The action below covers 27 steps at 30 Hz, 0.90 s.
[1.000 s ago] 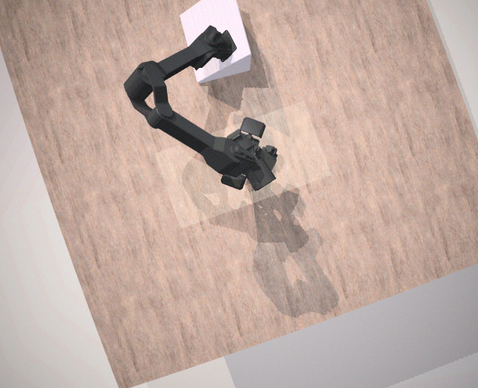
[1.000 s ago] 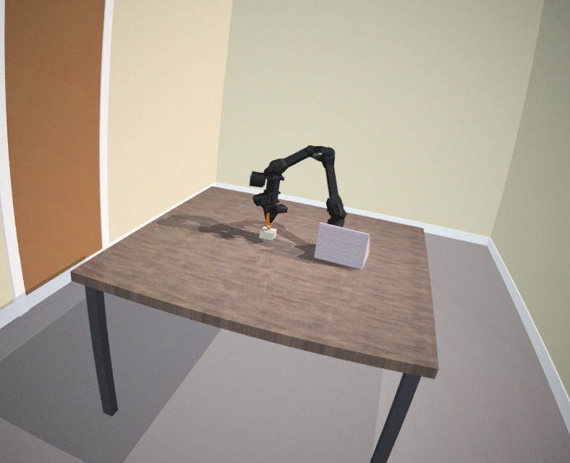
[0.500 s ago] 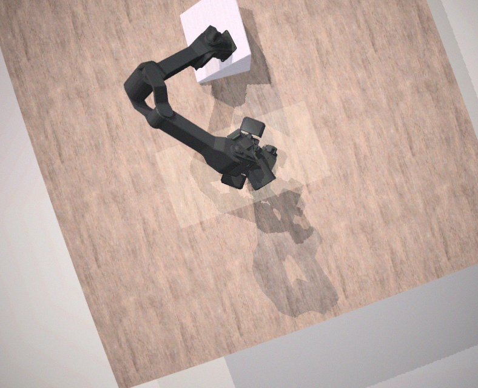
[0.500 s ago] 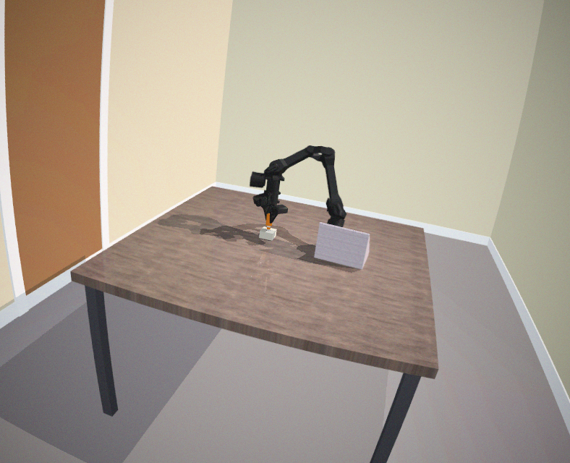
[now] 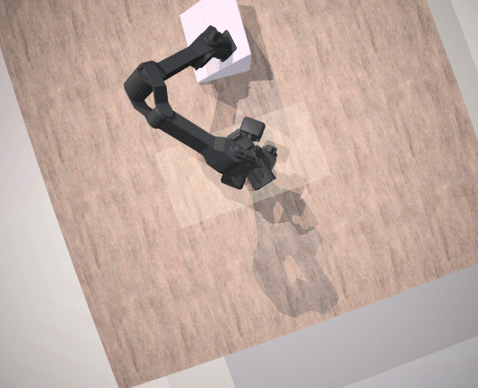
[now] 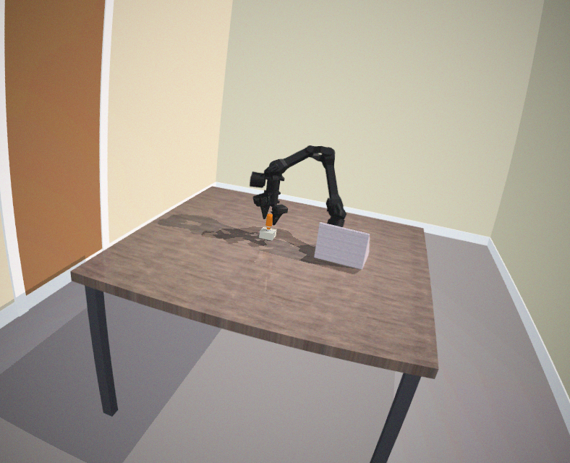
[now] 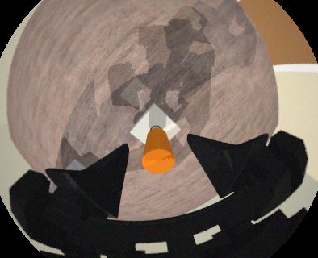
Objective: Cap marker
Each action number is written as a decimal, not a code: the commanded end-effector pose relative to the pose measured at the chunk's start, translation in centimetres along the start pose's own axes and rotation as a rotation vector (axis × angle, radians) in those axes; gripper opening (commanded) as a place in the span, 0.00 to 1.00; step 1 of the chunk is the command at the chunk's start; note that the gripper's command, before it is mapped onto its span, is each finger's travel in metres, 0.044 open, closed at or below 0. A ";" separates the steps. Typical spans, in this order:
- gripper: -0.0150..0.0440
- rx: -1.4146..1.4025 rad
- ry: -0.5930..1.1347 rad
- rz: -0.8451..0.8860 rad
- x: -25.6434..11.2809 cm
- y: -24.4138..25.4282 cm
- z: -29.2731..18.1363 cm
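The orange cap (image 6: 269,219) (image 7: 158,149) sits upright over the marker, which stands in the white holder block (image 6: 268,234) (image 7: 140,131). Only a thin grey ring of the marker shows below the cap in the wrist view; the rest is hidden. Whether the cap is fully clicked on cannot be told. My gripper (image 6: 270,221) (image 7: 158,142) is open, with its black fingers apart on either side of the cap and a visible gap on each side in the wrist view. In the top view the arm's wrist hides the cap, marker and block.
A pale lilac wedge-shaped block (image 5: 210,14) (image 6: 340,244) (image 7: 76,164) stands on the wooden table (image 5: 105,208) (image 6: 215,283), near the arm's base. A faint pale rectangle (image 5: 308,133) shows on the table around the arm's wrist. The arm's shadows fall across the table.
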<state>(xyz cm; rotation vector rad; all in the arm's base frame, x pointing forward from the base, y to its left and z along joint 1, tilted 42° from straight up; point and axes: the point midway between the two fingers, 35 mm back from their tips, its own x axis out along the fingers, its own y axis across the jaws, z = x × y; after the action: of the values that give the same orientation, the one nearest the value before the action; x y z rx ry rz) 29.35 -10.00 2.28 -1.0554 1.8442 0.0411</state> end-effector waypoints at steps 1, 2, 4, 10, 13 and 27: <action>1.00 0.000 0.000 -0.001 0.0 0.0 0.0; 1.00 0.000 -0.001 -0.001 -0.2 0.0 0.0; 1.00 0.002 -0.005 -0.001 -2.2 -0.1 0.3; 1.00 -0.001 -0.002 0.003 -7.5 0.0 0.1; 0.96 0.015 -0.002 0.002 -7.5 0.1 0.1; 0.33 0.874 0.000 -0.001 -6.5 0.4 0.1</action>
<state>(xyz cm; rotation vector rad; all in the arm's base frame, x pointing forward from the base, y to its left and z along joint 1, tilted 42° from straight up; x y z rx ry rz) 30.39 -5.46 7.24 -0.5339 1.6464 -0.5864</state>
